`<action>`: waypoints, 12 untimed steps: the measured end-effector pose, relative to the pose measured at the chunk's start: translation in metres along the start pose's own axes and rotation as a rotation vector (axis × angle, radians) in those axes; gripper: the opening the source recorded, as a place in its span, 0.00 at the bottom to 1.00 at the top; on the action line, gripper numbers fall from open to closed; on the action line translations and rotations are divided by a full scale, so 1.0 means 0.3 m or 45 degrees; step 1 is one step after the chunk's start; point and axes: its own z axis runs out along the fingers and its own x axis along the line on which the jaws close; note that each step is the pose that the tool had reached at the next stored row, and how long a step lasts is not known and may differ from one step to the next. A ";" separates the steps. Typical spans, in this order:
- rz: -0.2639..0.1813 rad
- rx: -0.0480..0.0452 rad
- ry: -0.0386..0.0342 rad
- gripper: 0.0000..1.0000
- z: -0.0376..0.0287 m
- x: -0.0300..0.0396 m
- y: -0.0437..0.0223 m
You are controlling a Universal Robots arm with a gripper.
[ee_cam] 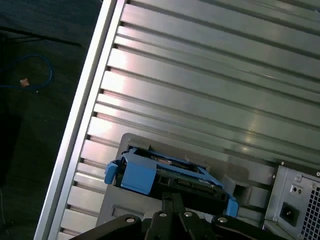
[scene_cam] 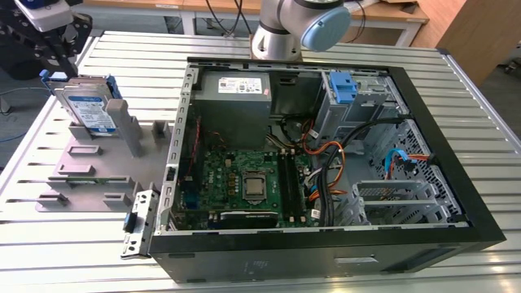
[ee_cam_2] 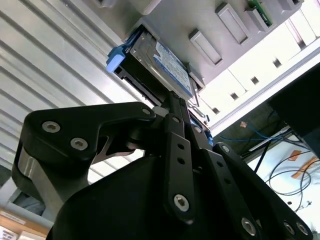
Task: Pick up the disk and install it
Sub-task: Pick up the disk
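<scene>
one gripper (ee_cam: 172, 196), tips pressed together, just above one disk (scene_cam: 88, 110) upright in one grey stand (scene_cam: 97, 168), exterior view's upper left; one open computer case (scene_cam: 476, 213) centre-right.

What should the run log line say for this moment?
stage: pick | gripper: over disk, contact unclear | disk: upright in rack, outside case | installed: no

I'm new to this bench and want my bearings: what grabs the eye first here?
An open computer case takes up the middle of the slatted table, its green motherboard bared. At the exterior view's left the disk stands upright in a grey holder, with the gripper close above it.
</scene>
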 end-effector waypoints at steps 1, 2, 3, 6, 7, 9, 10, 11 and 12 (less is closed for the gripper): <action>-0.023 0.000 0.0007 0.11 0.000 0.000 0.000; -0.046 -0.001 0.0013 0.11 0.000 0.000 0.000; -0.069 -0.001 0.0020 0.11 0.000 0.000 0.000; -0.140 -0.003 0.0040 0.11 0.000 0.000 0.000; -0.162 -0.003 0.0047 0.11 0.000 0.000 0.000; -0.208 -0.004 0.0060 0.11 0.000 0.000 0.000; -0.231 -0.005 0.0066 0.11 0.000 0.000 0.000; -0.254 -0.005 0.0073 0.11 0.000 0.000 0.000; -0.277 -0.006 0.0079 0.11 0.000 0.000 0.000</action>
